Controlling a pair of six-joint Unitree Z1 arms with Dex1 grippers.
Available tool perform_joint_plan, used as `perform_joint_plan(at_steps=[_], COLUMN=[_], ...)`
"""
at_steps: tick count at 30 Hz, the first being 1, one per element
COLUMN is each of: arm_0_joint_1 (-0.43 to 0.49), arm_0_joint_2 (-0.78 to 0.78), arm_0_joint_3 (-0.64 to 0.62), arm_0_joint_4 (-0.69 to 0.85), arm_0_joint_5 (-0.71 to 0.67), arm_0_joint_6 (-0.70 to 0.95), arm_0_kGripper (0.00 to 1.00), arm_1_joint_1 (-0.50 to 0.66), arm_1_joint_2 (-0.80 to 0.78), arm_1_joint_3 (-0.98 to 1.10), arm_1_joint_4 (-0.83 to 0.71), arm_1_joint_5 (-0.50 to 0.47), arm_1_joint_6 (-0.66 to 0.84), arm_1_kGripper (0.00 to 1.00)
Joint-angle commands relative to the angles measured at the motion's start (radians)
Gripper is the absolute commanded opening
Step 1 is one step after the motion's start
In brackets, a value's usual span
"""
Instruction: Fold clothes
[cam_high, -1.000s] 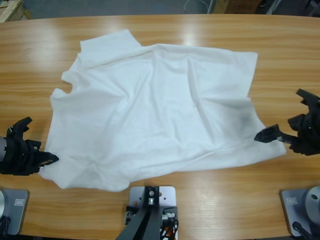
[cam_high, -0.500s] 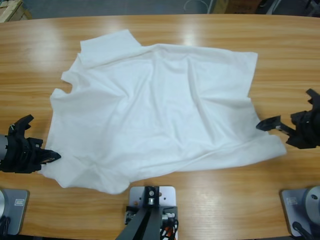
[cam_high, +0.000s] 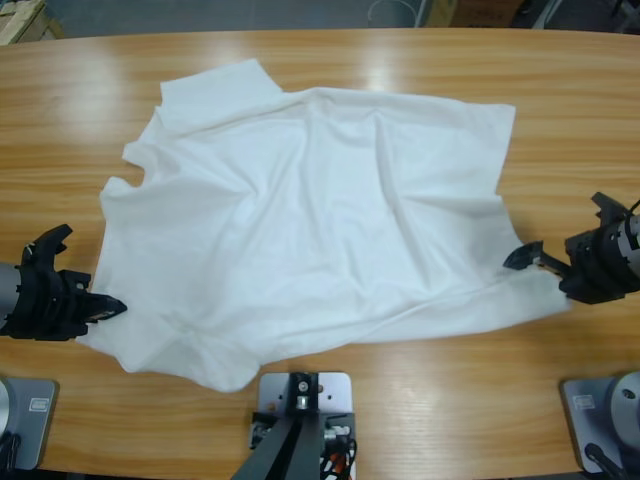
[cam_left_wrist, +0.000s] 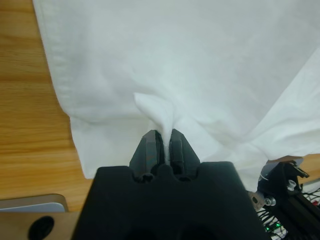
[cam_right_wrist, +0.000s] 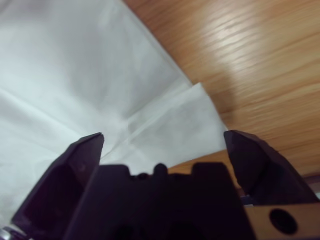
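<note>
High view shows you the shirt (cam_high: 310, 220), thin soft white cloth, spread wrinkled and roughly flat over the middle of the wooden table (cam_high: 560, 100), one sleeve toward the far edge. Your left gripper (cam_high: 112, 306) sits at the shirt's near-left corner; left wrist view has its jaws pinched together on a small peaked fold of the hem (cam_left_wrist: 155, 111). Your right gripper (cam_high: 560, 232) is at the shirt's near-right corner (cam_right_wrist: 200, 125), its black jaws spread wide and holding nothing, with the corner's doubled hem lying between them. Compared with a second ago, the right gripper has come down toward the corner, and the left has edged slightly further onto the cloth.
</note>
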Motion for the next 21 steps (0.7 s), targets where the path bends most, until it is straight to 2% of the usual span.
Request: perform_joint_plan(at_steps=[1, 9, 11, 12, 14, 15, 16, 18, 20, 21], arm_0_joint_1=[-0.010, -0.010, -0.010, -0.010, -0.010, -0.010, -0.010, -0.010, -0.010, -0.010], arm_0_joint_2=[0.044, 0.056, 0.058, 0.059, 0.063, 0.065, 0.067, 0.071, 0.073, 0.074], arm_0_joint_3=[-0.005, -0.006, -0.006, -0.006, -0.007, -0.008, -0.008, -0.008, -0.008, -0.008], arm_0_joint_4=[-0.019, -0.022, -0.022, -0.023, -0.024, -0.024, -0.024, -0.024, -0.024, -0.024], arm_0_joint_5=[0.001, 0.001, 0.001, 0.001, 0.001, 0.001, 0.001, 0.001, 0.001, 0.001], arm_0_joint_6=[0.011, 0.014, 0.014, 0.014, 0.014, 0.014, 0.014, 0.014, 0.014, 0.014], arm_0_kGripper=[0.000, 0.000, 0.000, 0.000, 0.000, 0.000, 0.000, 0.000, 0.000, 0.000], arm_1_joint_1=[-0.041, -0.041, -0.041, -0.041, -0.041, -0.041, -0.041, -0.041, -0.041, -0.041], arm_1_joint_2=[0.014, 0.059, 0.066, 0.068, 0.071, 0.074, 0.075, 0.075, 0.075, 0.076], arm_1_joint_3=[0.007, 0.008, 0.011, 0.011, 0.012, 0.012, 0.012, 0.012, 0.012, 0.013], arm_1_joint_4=[-0.011, -0.027, -0.038, -0.040, -0.044, -0.046, -0.047, -0.047, -0.047, -0.047], arm_1_joint_5=[-0.033, -0.006, -0.003, -0.001, 0.001, 0.005, 0.008, 0.010, 0.010, 0.010], arm_1_joint_6=[0.015, 0.005, 0.003, 0.000, -0.003, -0.003, -0.005, -0.012, -0.014, -0.014], arm_1_kGripper=[0.977, 0.977, 0.942, 0.878, 0.812, 0.730, 0.708, 0.474, 0.318, 0.310])
